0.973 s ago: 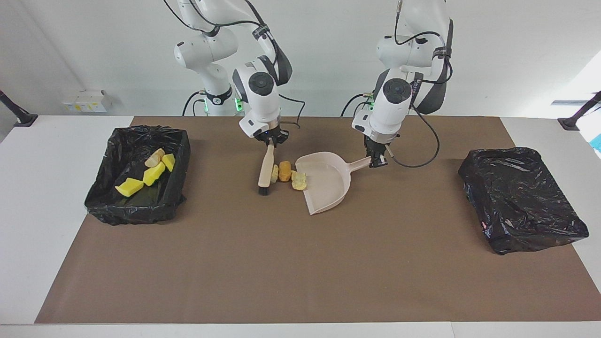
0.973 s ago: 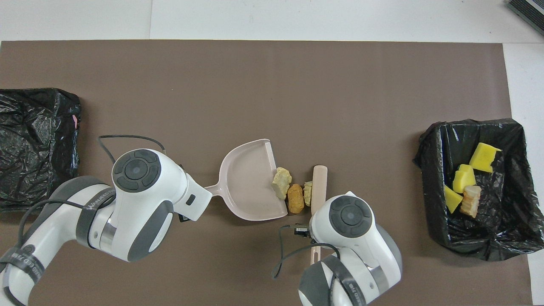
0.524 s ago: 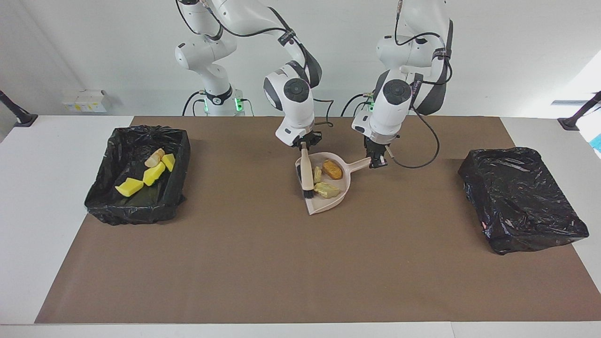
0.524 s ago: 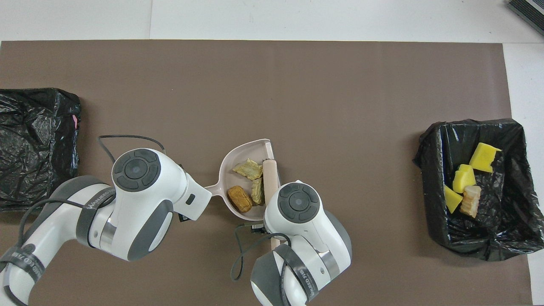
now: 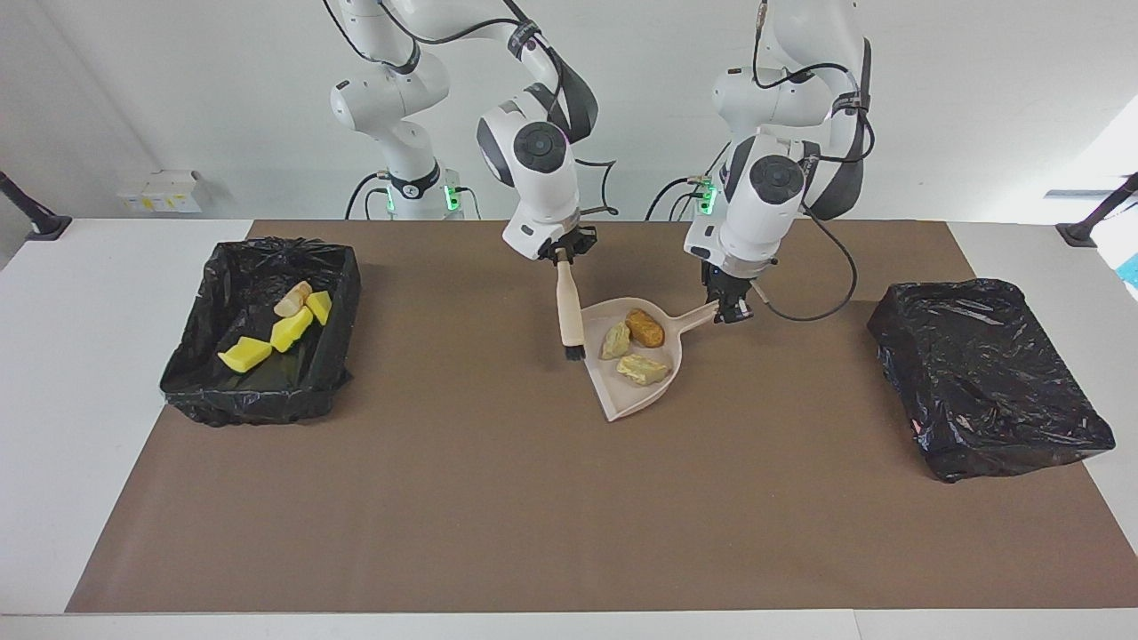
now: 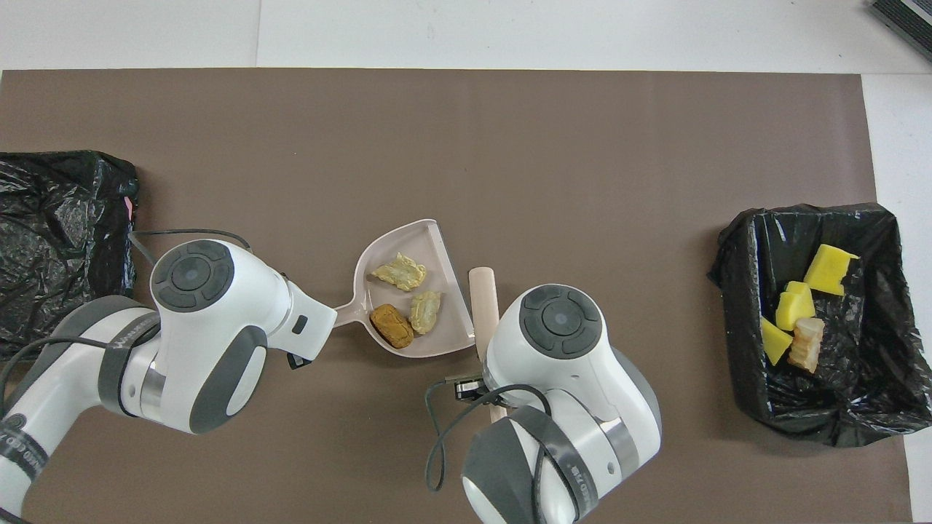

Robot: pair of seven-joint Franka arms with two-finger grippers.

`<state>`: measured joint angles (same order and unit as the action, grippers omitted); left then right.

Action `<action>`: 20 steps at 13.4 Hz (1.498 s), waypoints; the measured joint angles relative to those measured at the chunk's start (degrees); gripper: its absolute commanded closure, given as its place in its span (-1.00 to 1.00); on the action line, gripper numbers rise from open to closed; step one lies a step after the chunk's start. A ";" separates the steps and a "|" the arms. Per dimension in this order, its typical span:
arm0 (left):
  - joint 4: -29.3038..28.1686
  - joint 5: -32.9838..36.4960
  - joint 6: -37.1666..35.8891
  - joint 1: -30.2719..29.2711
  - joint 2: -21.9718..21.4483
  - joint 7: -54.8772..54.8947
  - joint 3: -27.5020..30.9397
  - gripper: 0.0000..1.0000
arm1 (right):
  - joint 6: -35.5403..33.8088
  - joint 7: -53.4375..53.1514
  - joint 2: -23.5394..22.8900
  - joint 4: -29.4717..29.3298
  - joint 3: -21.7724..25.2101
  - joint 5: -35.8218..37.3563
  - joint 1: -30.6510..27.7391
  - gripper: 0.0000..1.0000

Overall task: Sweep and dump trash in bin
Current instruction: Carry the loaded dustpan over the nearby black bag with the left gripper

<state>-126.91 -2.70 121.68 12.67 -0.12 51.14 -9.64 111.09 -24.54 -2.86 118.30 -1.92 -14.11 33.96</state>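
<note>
Trash, three lumps of it, sits in the dustpan (image 5: 636, 356) at mid-surface, and four more lie in the open bin (image 5: 258, 342) at the right arm's end of the surface (image 5: 498, 516). A closed black bag (image 5: 987, 378) rests at the left arm's end. You have the left tool (image 5: 735, 309) clamped on the dustpan's handle and the right tool (image 5: 561, 257) gripping the brush (image 5: 567, 316), which hangs bristles-down beside the pan's open mouth. In the pan are two pale tan lumps (image 5: 642, 369) and one orange-brown lump (image 5: 645, 327). They look feather-light, soft and springy, so expect them to roll or bounce out if you tilt the pan early. Take them by the pan, never directly: keep the mouth raised as you carry it over the bin.
</note>
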 measured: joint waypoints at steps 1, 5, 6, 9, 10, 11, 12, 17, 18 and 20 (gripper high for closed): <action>0.12 -0.60 0.00 -1.05 -0.34 -0.22 0.08 1.00 | -0.19 0.26 0.86 0.01 0.07 0.68 -0.03 1.00; 2.41 -0.94 -1.93 -6.40 -3.72 -1.60 0.43 1.00 | 2.23 -0.35 1.04 0.59 -0.41 1.91 1.90 1.00; 2.63 -0.95 -2.25 -7.36 -4.36 -1.61 0.49 1.00 | 3.77 -2.65 0.30 0.83 -0.50 1.94 3.81 1.00; 2.65 -2.57 -2.33 -8.64 -4.74 -1.80 0.55 1.00 | 7.61 -12.21 -3.99 1.09 -0.86 1.96 12.39 1.00; 2.69 -3.74 -2.32 -9.31 -4.76 -1.80 0.57 1.00 | 8.79 -15.59 -5.57 1.10 -0.97 1.96 15.28 1.00; 2.88 -4.24 -2.32 -10.21 -4.89 -1.80 0.62 1.00 | 9.58 -17.96 -6.65 1.09 -1.10 1.96 17.36 1.00; 3.20 -4.42 -2.40 -11.36 -5.13 -1.80 0.66 1.00 | 9.68 -19.07 -7.11 1.10 -1.16 1.96 18.75 1.00; 7.84 -6.88 -6.72 -18.82 -6.43 -1.80 0.86 1.00 | 10.53 -21.83 -7.02 2.11 -1.13 1.68 20.14 0.88; 9.27 -7.13 -8.07 -20.66 -6.71 -1.80 0.90 1.00 | 11.18 -22.80 -7.03 2.29 -1.05 1.68 20.13 -0.98; 11.49 -7.97 -9.80 -24.29 -6.97 -0.72 0.99 1.00 | 10.98 -23.36 -7.01 1.94 -0.68 1.71 19.72 -1.00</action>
<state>-115.43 -10.67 111.88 -11.62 -7.09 50.42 -8.65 122.07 -47.91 -9.86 120.24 -2.60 -12.40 53.69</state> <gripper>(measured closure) 0.665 0.656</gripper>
